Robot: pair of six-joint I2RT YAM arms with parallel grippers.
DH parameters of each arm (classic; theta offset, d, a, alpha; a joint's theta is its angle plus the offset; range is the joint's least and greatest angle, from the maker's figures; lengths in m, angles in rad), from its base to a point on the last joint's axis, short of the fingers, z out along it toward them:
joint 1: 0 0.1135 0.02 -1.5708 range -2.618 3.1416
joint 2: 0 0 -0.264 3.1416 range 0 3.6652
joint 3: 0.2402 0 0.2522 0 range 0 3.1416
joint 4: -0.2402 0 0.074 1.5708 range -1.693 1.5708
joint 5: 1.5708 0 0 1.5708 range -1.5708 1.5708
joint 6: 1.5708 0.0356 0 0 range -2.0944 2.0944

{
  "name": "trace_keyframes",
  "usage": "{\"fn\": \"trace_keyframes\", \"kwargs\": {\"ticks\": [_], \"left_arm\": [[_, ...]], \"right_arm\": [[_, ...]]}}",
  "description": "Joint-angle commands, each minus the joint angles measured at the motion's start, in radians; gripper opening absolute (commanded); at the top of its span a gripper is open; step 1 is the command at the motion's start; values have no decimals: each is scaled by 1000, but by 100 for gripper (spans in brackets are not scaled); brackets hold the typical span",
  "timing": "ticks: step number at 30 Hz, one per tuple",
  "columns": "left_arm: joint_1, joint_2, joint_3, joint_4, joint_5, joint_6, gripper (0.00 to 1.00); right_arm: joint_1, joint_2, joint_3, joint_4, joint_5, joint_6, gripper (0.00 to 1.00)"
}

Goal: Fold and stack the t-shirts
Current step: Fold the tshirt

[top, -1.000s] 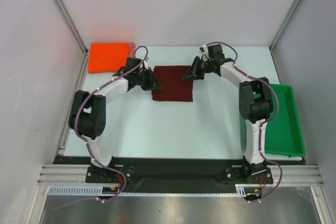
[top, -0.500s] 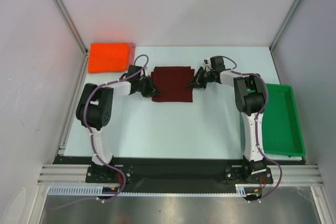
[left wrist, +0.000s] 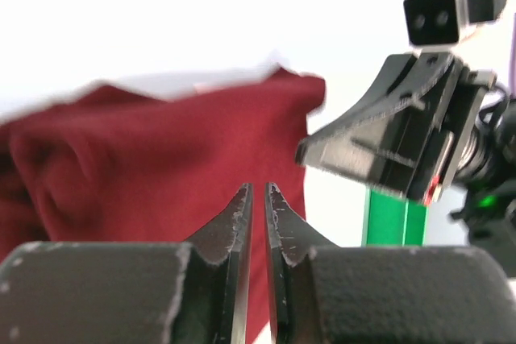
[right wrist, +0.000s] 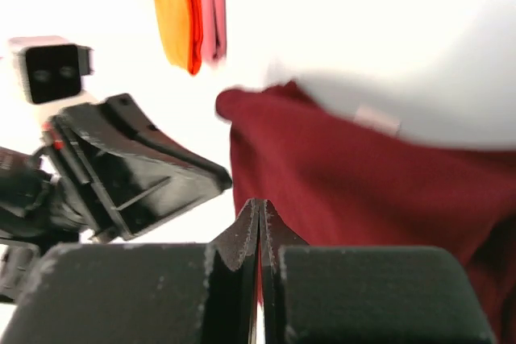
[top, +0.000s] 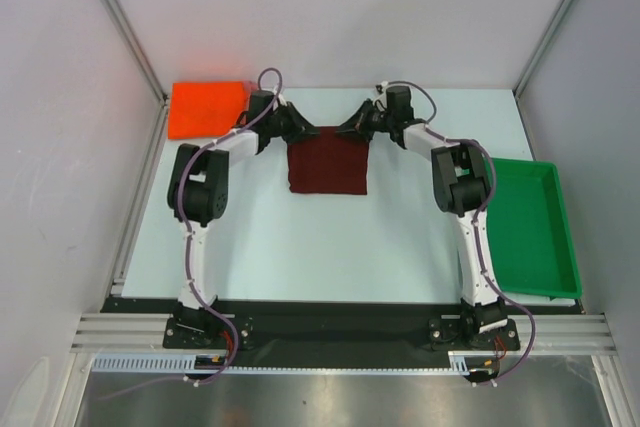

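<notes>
T-shirts, 3: 1 maroon t-shirt [top: 327, 167] between 2 grippers. 1 orange-red t-shirt [top: 207, 107] touching 1 pink t-shirt [right wrist: 214, 6], outboard of left gripper [left wrist: 258, 191]. Left gripper nearly closed, grip unclear. Right gripper [right wrist: 259, 203] pressed closed. 1 green tray [top: 535, 232].

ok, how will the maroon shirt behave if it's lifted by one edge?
Likely floppy: the maroon t-shirt bunches into soft folds in the left wrist view. Probably light, being thin cloth. Its matte weave shouldn't slip much.

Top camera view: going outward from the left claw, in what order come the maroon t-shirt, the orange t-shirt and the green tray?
From the left claw:
1. maroon t-shirt, at its tips, centre.
2. orange t-shirt, far left corner.
3. green tray, right edge.
</notes>
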Motion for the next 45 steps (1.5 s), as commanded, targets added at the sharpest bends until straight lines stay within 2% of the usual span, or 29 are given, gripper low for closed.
{"fn": "trace_keyframes", "kwargs": {"ticks": [1, 5, 9, 15, 20, 23, 27, 33, 38, 45], "left_arm": [[9, 102, 71, 72, 7, -117, 15], [22, 177, 114, 108, -8, -151, 15], [72, 208, 105, 143, -5, -161, 15], [127, 154, 103, 54, -13, -61, 17], [126, 84, 102, -21, 26, 22, 25], [112, -27, 49, -47, 46, 60, 30], [91, -165, -85, -12, 131, 43, 32], [40, -347, -330, 3, 138, 56, 31], [31, -375, -550, 138, 136, -12, 29], [45, -289, -598, 141, 60, 28, 29]], "right_arm": [[-6, 99, 49, 124, 41, 142, 0], [-27, 126, 35, 223, 88, 217, 0], [-65, 141, 20, 244, 98, 228, 0], [-145, 69, -110, 232, 122, 208, 0], [-158, 43, -69, 106, 84, 115, 0], [-156, -20, -55, 14, 73, 43, 0], [-154, -144, -52, -206, 110, -130, 0], [-89, -353, -140, -345, 165, -267, 0], [5, -384, -255, -248, 115, -218, 0], [76, -257, -305, -61, 90, -99, 0]]}}
